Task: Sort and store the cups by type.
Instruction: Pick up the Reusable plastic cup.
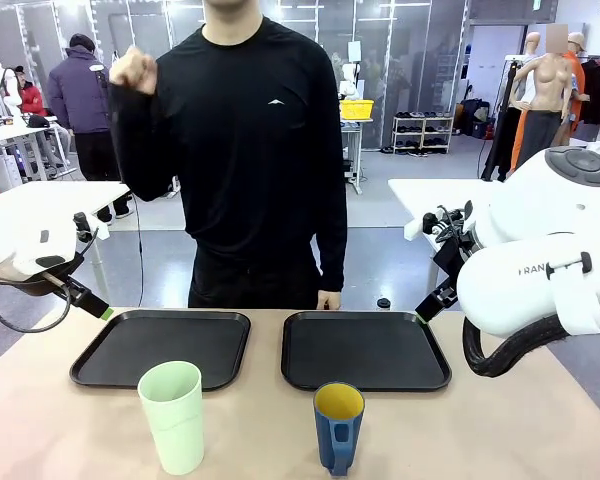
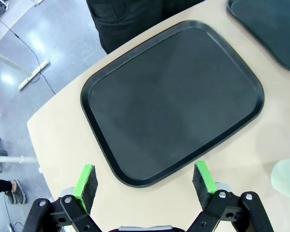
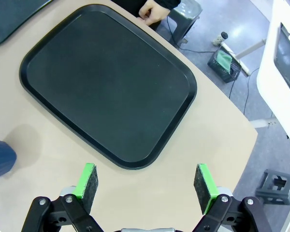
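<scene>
Just before the trays' (image 1: 130,345) near edges — tumbler (image 1: 172,415) and mug (image 1: 338,425), well apart

The right gripper (image 3: 145,174), jaws wide apart, hangs above a black tray (image 3: 106,87) near the blue mug (image 3: 0,162).

1. the tall pale mint-green plastic tumbler (image 1: 172,415) is showing one plain tint, unpatterned.
2. the shorter dark blue handled mug (image 1: 338,430) is showing a yellow inside.
3. the left black rectangular plastic tray (image 1: 162,347) and the right black rectangular plastic tray (image 1: 366,350) are lying plain against the beige tabletop (image 1: 500,430).
</scene>
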Available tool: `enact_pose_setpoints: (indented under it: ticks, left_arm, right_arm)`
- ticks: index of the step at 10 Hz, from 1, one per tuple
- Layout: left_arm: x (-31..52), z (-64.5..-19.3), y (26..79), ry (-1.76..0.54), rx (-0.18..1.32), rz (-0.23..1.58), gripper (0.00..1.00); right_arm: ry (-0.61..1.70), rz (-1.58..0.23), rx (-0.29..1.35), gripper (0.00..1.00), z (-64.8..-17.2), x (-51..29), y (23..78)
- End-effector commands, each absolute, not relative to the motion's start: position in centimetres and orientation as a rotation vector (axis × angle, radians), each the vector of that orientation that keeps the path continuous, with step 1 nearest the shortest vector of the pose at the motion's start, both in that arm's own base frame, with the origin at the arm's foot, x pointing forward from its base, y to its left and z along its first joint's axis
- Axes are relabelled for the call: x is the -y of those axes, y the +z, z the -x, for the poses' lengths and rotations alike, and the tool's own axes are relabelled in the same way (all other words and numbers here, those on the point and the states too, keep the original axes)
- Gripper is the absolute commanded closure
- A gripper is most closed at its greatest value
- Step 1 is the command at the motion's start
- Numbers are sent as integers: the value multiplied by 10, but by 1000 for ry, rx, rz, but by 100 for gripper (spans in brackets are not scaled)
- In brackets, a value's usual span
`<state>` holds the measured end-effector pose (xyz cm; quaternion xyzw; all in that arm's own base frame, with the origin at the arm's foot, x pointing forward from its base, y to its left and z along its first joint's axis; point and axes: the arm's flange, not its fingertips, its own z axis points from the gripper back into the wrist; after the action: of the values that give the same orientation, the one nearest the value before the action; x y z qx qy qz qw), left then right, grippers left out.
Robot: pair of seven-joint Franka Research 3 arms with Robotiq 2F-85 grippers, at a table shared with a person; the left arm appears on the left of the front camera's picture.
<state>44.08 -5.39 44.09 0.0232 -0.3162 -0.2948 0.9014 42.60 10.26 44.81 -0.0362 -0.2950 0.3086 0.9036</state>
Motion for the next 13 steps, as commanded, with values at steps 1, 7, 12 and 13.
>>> enact_pose_setpoints:
  ticks: [1, 7, 12, 13]
  left_arm:
    - [52, -440, 441, -603, 657, -41, 0]
    - [52, -440, 441, -603, 657, -41, 0]
    - [52, -440, 441, -603, 657, -41, 0]
    - [52, -440, 441, -603, 657, -41, 0]
  right_arm:
    - [638, 75, 611, 0, -427, -102, 450]
    - [638, 75, 611, 0, -427, -102, 450]
    - [638, 75, 611, 0, -427, -102, 450]
    - [638, 75, 611, 0, -427, -102, 450]
